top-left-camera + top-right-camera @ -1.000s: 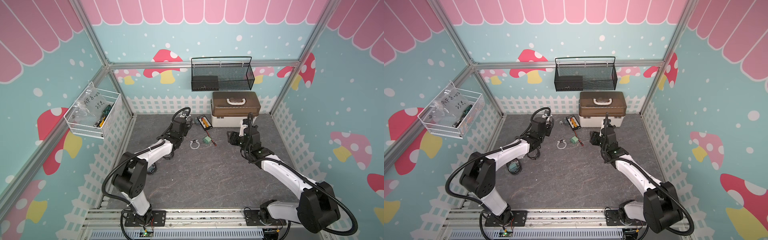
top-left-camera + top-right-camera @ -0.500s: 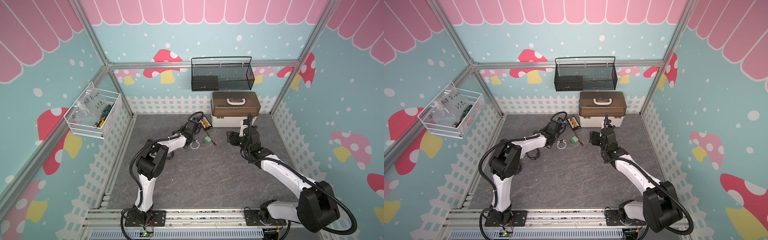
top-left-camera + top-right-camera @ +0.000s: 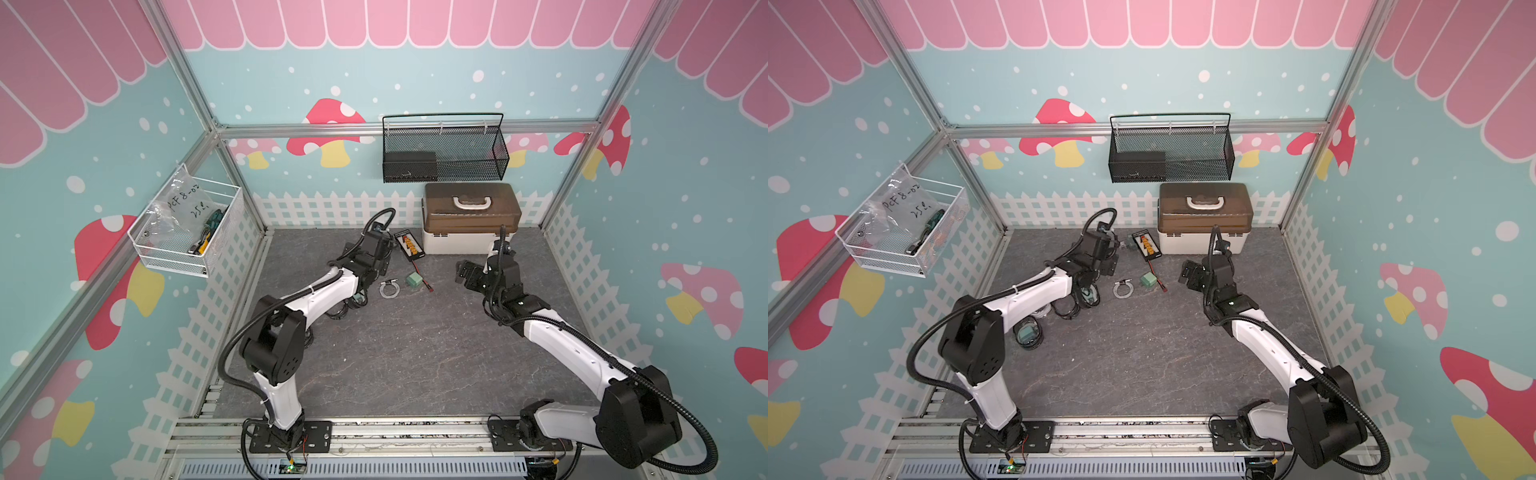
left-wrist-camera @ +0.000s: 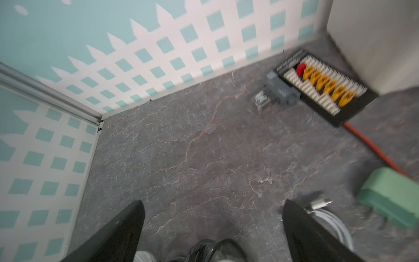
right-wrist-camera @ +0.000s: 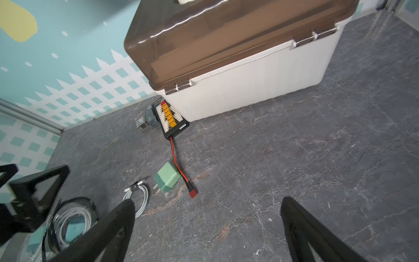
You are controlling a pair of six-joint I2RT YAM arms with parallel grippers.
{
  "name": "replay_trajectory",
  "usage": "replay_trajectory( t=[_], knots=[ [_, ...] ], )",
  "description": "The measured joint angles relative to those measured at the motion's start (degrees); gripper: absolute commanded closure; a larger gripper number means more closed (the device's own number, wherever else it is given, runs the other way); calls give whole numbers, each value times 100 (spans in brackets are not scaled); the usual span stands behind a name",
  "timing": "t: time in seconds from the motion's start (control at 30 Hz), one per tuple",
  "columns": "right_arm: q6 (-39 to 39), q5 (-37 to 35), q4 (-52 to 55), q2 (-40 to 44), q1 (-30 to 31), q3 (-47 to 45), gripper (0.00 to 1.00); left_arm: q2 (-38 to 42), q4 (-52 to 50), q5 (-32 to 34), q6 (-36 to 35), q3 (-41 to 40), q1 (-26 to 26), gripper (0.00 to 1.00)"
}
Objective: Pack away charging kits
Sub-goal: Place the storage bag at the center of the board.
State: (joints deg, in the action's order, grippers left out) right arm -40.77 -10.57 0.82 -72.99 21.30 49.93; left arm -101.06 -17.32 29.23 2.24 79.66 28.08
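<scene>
Left pincer [image 4: 213, 204] retreated, adapter [image 5: 167, 177] prongs toward coil [image 5: 138, 197]

Left tool [image 4: 213, 204], right tool [image 5: 207, 202]: wider now.

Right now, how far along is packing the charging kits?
Done: nothing visibly packed; the box is closed. In hand: nothing; left gripper and right gripper are open and empty. To do: the green plug, the white cable coil and more coiled kits by the left arm lie on the floor.
</scene>
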Motion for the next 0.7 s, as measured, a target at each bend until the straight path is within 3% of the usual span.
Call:
replay_trajectory(
  t=[0.17,0.27,0.33,0.47,0.7],
  knots=[
    [232,328,343,-317,-35,546,6,741,-461,-1593,1045,192,-658,2],
    [470,846,221,-667,-15,846,9,876,-658,-2037,1508,181,-986,14],
    [579,1005,216,-800,79,870,10,986,-695,-2286,1810,-33,-1165,15],
    [839,1119,282,-1154,533,1049,12,1537,-824,-2387,2273,-1060,-1475,9],
    [1491,1403,166,-2437,2347,2459,1,3519,-1281,-1985,3040,-2774,-1652,1]
  ],
)
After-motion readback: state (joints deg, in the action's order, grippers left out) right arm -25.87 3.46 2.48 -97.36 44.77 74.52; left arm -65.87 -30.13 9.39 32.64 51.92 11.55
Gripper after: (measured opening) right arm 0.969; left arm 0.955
